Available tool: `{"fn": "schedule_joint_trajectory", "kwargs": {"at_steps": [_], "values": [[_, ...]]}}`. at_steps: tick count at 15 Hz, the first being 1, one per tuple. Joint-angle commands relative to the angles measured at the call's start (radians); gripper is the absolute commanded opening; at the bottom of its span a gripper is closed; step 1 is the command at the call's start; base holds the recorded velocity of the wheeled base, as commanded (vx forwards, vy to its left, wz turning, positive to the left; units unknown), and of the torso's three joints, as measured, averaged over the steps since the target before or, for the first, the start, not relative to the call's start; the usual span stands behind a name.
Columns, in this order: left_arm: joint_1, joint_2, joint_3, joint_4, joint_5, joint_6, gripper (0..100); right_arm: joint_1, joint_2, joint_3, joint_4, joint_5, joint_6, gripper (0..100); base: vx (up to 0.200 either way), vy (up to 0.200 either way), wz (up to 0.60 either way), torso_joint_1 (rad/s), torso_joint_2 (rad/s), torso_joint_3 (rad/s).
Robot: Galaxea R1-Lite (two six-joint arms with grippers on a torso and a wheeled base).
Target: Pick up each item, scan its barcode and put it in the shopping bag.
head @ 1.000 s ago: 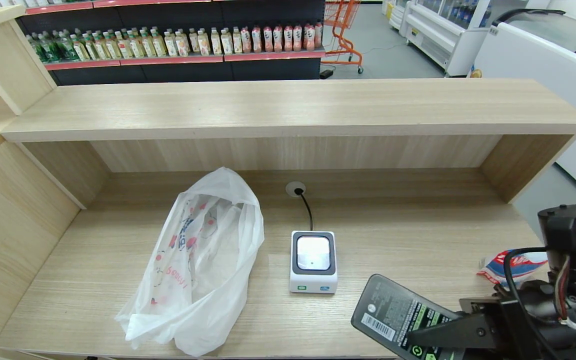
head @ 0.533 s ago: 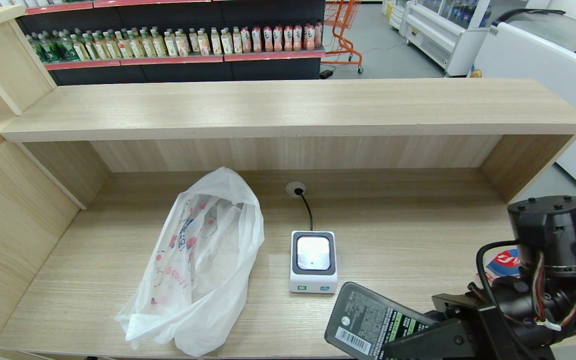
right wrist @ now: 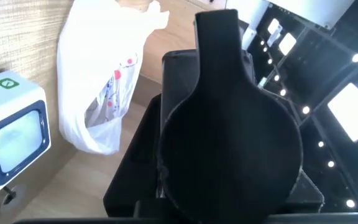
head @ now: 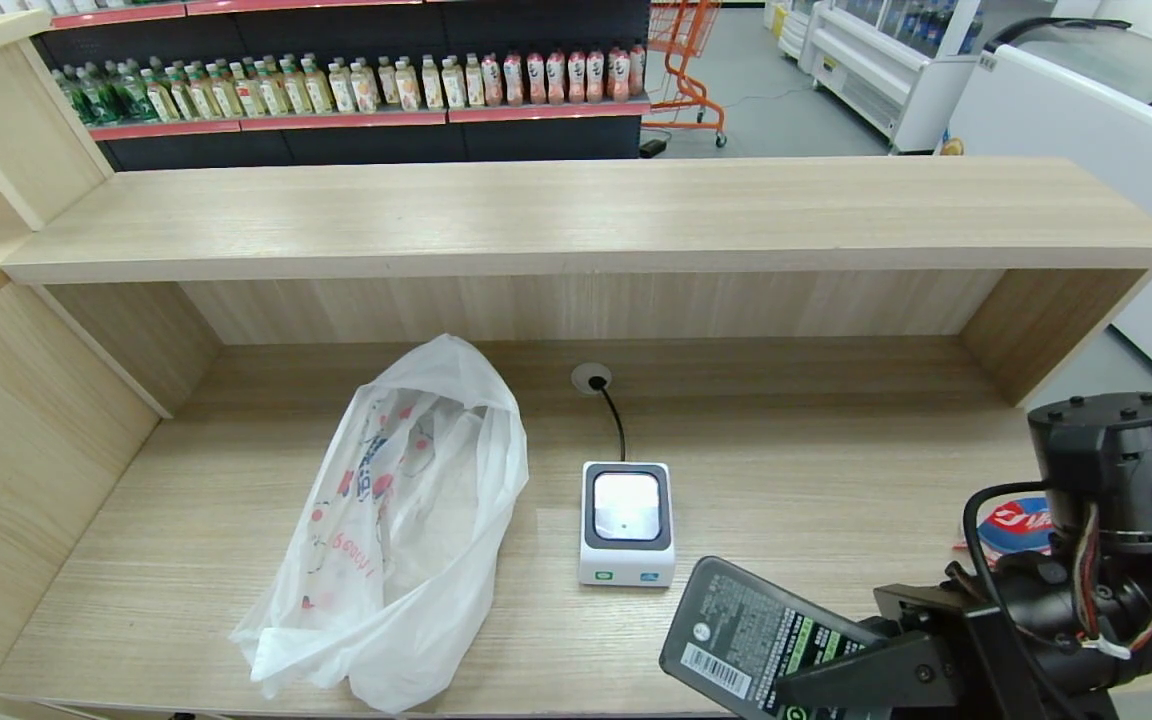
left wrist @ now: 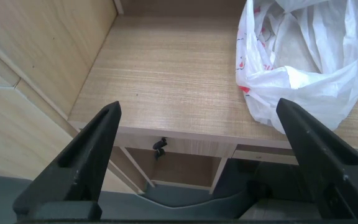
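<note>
Black pouch [head: 751, 640]: held barcode side up at 4 o'clock of scanner [head: 627, 522], just beside it, above front edge of counter [head: 816, 470].
Right gripper [head: 806, 682]: clamped on the pouch's near end.
Left gripper [left wrist: 199, 111]: fingers spread apart, nothing held, seen near counter's front-left corner.
Shopping bag [head: 406, 520]: white plastic, slumped on counter at 9 o'clock of scanner.
Red-blue packet [head: 1021, 522]: laid at 3 o'clock of scanner, well apart, partly hidden by right arm.

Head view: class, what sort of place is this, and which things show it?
Probably a shop checkout: a barcode scanner sits on the wooden counter beside a shopping bag, shelves of bottled drinks stand behind, and the right end effector holds a barcoded black packet.
</note>
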Motion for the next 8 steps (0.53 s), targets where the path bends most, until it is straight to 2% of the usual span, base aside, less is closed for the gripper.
{"fn": "schedule_joint_trajectory", "kwargs": {"at_steps": [1,8], "values": [[0.0,0.0,0.0,0.0,0.001,0.0,100,-0.019,-0.014,0.002,-0.012,0.0,-0.001,0,0.0,0.0,0.0,0.0,0.0,0.0],[0.002,0.0,0.0,0.0,0.001,0.0,100,-0.034,-0.029,0.008,-0.05,0.0,0.005,0,0.0,0.0,0.0,0.0,0.0,0.0]]}}
